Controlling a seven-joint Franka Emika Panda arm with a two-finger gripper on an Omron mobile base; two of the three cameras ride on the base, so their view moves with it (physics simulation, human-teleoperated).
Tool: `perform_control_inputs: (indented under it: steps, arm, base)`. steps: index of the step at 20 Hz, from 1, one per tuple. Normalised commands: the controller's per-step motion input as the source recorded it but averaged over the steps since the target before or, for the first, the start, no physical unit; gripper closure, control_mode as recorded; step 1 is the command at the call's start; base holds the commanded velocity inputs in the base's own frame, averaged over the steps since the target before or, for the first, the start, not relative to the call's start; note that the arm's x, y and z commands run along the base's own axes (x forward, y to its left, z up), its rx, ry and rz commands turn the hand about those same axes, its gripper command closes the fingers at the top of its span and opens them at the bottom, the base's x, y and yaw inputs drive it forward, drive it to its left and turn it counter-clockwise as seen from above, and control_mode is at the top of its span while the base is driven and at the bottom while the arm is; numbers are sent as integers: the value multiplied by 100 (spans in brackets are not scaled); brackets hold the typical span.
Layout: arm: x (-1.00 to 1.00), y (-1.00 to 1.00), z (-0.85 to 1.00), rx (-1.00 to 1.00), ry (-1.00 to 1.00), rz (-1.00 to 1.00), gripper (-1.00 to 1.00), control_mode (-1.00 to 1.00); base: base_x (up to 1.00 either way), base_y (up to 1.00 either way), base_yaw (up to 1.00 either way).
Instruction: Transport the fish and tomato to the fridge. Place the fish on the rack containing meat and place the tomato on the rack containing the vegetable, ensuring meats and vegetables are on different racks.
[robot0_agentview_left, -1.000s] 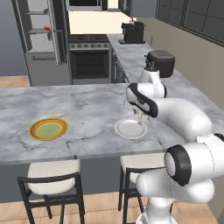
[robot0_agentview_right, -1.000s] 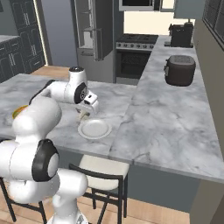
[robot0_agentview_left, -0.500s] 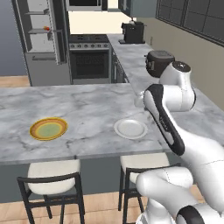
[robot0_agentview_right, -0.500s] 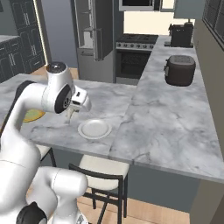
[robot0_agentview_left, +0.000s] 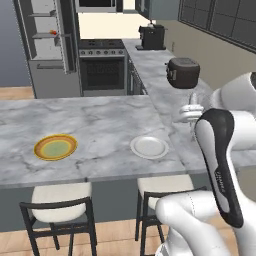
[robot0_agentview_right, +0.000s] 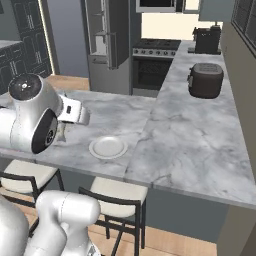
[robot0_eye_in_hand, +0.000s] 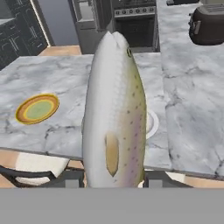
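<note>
The fish (robot0_eye_in_hand: 114, 113) is seen in the hand view standing lengthwise straight up from between the finger tips, its pale silvery body with a speckled, pinkish flank rising from the bottom of the view to a head near the top. It is clamped in the gripper (robot0_eye_in_hand: 113, 180), whose jaws are closed narrowly on its lower end, so the fish is carried in the air above the marble island counter (robot0_eye_in_hand: 65, 78) and not laid on any surface. Behind and partly hidden by the fish, a white plate (robot0_agentview_left: 149, 147) is set on the counter near its front edge, and well apart to one side a yellow plate with a green centre (robot0_agentview_left: 55, 147) is also set there. In the left base view the fridge (robot0_agentview_left: 47, 47) is seen open at the far end of the kitchen, with a small red item on one of its shelves, too small to be identified with certainty. A black-fronted oven (robot0_agentview_left: 103, 70) is placed just beside the fridge, and a dark toaster (robot0_agentview_right: 205, 80) is set on the side counter.
</note>
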Motion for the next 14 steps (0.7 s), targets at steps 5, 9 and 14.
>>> perform_control_inputs:
  steps: [5,9,14]
  arm:
    - [-94,1,79,0,-21,2,100,-100]
    - [-25,6,21,0,-5,0,100,100]
    - [0,0,0,0,0,0,100,100]
  base:
    - [0,0,0]
    - [-75,23,0]
    - [-39,75,0]
